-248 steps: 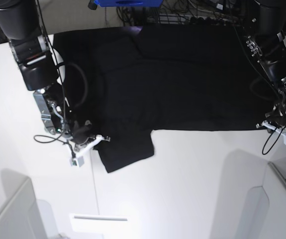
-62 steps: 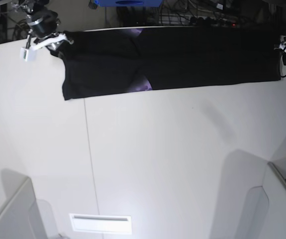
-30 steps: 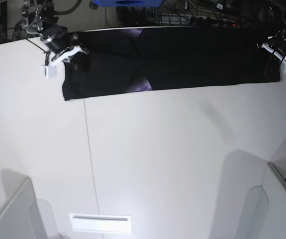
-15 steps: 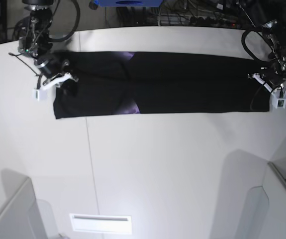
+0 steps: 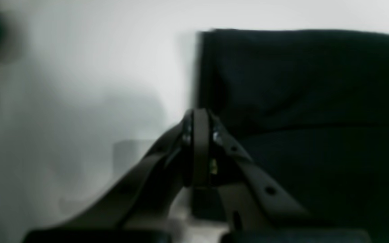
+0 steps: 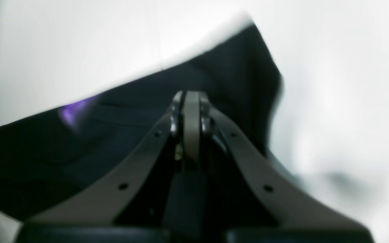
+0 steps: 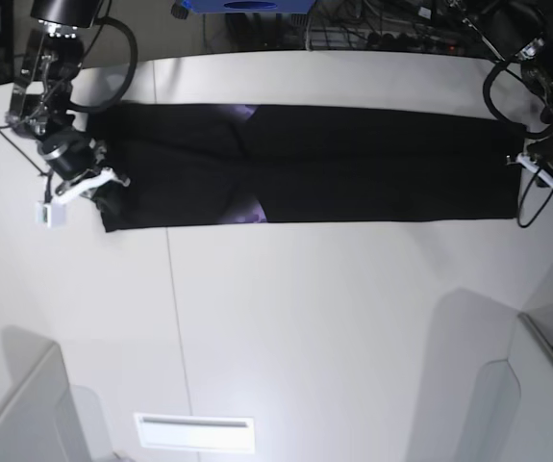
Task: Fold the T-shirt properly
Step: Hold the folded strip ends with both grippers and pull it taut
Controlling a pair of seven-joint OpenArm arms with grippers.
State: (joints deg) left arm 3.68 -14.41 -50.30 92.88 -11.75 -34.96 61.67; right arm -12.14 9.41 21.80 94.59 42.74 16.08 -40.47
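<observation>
Since half a second earlier the T-shirt [image 7: 353,164] had slid nearer across the white worktop [image 7: 305,318] — a long black band, purple showing — both tools, left [image 7: 542,171] and right [image 7: 91,181], raised clear of its ends.

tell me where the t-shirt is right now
In the base view the T-shirt lies as a long folded band across the table's far half, between the right gripper and left gripper.
</observation>
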